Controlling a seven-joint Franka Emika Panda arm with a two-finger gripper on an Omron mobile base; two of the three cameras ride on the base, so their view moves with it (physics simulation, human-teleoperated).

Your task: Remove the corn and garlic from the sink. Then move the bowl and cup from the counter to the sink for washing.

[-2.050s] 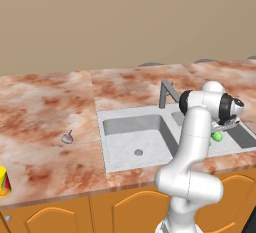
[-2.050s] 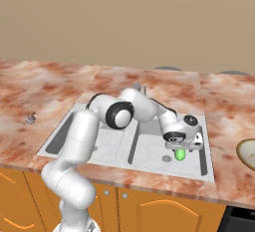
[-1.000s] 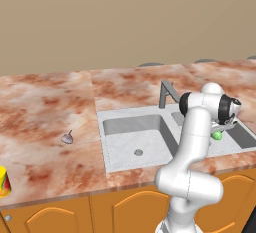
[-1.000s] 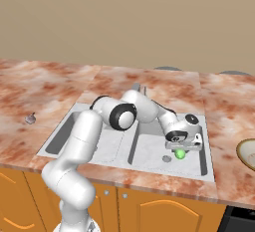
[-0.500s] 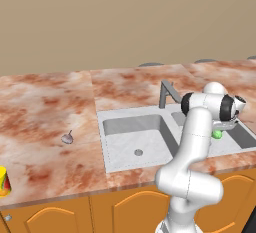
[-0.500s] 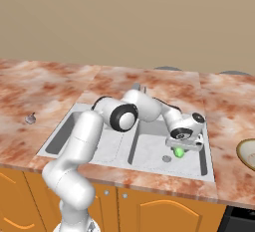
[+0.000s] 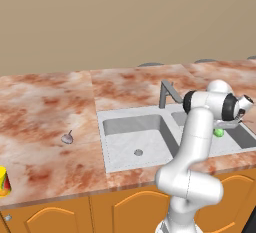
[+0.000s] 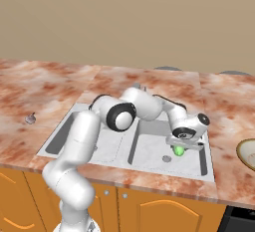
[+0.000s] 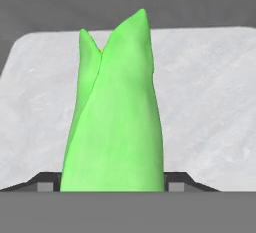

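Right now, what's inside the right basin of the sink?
The corn sits there between the jaws of the gripper, near the round drain. The arm covers part of the basin floor in the sink.

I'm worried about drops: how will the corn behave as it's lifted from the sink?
The corn looks smooth and tapered, so it might slide between the fingers. Its rounded cob shape would probably roll if dropped in the sink. It appears stiff, unlikely to droop.

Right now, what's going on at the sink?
The arm has its gripper down in the right basin of the sink, with the corn standing between the fingers. The garlic is already on the counter left of the sink. The cup and bowl wait on the counter.
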